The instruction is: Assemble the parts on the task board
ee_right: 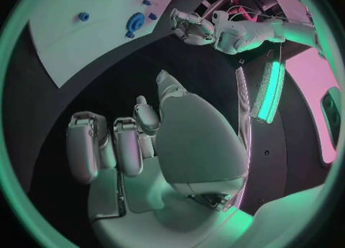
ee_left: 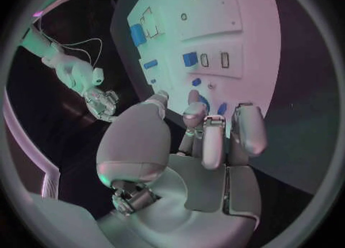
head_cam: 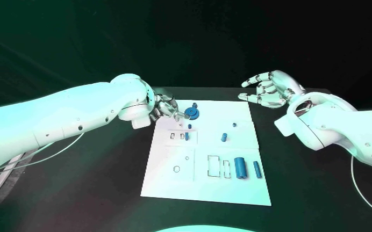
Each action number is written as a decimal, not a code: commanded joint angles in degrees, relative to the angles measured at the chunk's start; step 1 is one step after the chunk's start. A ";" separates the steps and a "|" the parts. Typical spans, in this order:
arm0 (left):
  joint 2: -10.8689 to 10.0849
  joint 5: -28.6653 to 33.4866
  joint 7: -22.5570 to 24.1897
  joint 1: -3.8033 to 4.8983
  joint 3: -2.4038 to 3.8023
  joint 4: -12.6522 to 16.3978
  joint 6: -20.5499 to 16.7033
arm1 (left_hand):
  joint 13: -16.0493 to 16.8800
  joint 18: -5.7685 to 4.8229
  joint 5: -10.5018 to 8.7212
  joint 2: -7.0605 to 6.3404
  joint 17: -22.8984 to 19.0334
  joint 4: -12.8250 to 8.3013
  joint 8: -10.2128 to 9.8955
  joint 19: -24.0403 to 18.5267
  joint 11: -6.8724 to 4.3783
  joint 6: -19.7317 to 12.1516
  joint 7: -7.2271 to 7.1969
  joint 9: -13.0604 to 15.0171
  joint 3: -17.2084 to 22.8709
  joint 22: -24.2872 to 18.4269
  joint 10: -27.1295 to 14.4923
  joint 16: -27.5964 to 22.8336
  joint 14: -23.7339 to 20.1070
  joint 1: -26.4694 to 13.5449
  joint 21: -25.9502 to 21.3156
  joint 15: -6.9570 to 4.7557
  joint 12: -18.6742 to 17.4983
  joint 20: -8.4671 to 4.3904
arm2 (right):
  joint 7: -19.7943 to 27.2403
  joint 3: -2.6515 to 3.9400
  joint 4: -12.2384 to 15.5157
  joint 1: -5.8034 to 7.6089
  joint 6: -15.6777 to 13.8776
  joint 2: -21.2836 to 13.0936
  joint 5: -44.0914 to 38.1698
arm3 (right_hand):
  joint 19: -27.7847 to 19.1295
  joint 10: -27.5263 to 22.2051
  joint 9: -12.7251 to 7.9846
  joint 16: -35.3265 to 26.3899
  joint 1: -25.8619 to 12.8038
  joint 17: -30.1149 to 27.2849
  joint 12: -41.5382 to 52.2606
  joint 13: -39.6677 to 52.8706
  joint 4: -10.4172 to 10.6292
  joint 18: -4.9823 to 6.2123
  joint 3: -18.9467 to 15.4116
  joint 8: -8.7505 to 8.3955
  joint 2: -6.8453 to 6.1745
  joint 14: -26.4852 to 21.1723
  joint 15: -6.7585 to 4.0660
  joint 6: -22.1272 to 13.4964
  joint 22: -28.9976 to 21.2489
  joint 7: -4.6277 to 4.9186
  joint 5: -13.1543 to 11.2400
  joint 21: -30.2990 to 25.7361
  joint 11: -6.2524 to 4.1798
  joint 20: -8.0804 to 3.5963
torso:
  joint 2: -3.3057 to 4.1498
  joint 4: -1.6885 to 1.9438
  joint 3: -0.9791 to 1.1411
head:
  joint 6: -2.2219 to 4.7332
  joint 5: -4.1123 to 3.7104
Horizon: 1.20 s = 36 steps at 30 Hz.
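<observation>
The task board was a flat white plate lying in the middle of the black desk, its long side running away from the robot. Faint outlined recesses marked its surface, among them a small ring and narrow rectangles on the near half.

Several blue parts sat on it. At the far edge lay a round gear-like disc with a darker centre. Just nearer than it stood a slim blue pin beside two small rectangular slots. Toward the board's middle were a small upright peg and a tiny blue stub, apart from each other. On the near right lay two blue cylinders side by side, a thicker one and a thinner one, close but not touching.

The left hand hung over the board's far left corner, well above the round disc, its fingers curled downward. In the left wrist view the fingertips sat well above the disc, neither gripping nor touching it.

The right hand was raised off the far right corner of the board, well apart from every part, with its fingers spread and holding nothing.
</observation>
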 commanded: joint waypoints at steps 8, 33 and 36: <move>3.38 -2.60 -2.74 0.66 -1.00 -2.51 6.94 | -0.26 -0.75 -0.17 0.97 12.50 0.00 -0.32 0.31 0.21 -0.53 -0.02 0.00 -0.31 0.41 -0.17 0.38 5.29 0.05 0.51 0.03 0.08 0.26 | 1.75 0.04 -1.48 0.13 -0.45 0.74 2.72 | 1.10 -0.53 -0.10 -0.34 -0.43 7.82 -0.45 -0.19 -0.08 0.42 0.50 0.18 -0.16 4.11 -0.48 -0.52 11.27 -0.08 0.42 -0.43 0.06 -0.42 | 0.04 -0.05 0.00 | -0.03 0.09; 8.01 1.95 -3.03 0.51 -2.67 -7.65 10.14 | -1.61 -0.87 0.14 1.55 12.55 -0.12 -0.65 0.46 0.40 -0.79 0.16 0.07 -0.38 1.09 -1.32 0.40 5.29 0.57 0.89 0.22 -0.98 0.46 | 1.44 0.05 -2.42 0.15 -0.13 1.57 2.78 | 0.90 -0.68 -0.12 -0.58 -0.51 7.42 -0.63 -0.39 -0.05 0.51 0.60 0.27 -0.14 4.00 -0.48 -0.52 11.12 -0.09 0.58 -0.81 0.06 -0.41 | 0.18 0.02 -0.09 | -0.79 -0.09; 8.33 2.16 -3.08 0.44 -2.90 -7.97 10.67 | -1.82 -0.86 0.16 1.61 12.60 -0.12 -0.69 0.42 0.42 -0.82 0.18 0.08 -0.37 1.07 -1.49 0.43 5.30 0.71 0.90 0.24 -1.14 0.49 | 1.41 0.05 -2.52 0.15 -0.07 1.69 2.78 | 0.90 -0.68 -0.12 -0.58 -0.51 7.42 -0.63 -0.39 -0.05 0.51 0.60 0.27 -0.14 4.00 -0.48 -0.52 11.12 -0.09 0.58 -0.81 0.06 -0.41 | 0.21 0.01 -0.08 | -0.86 -0.11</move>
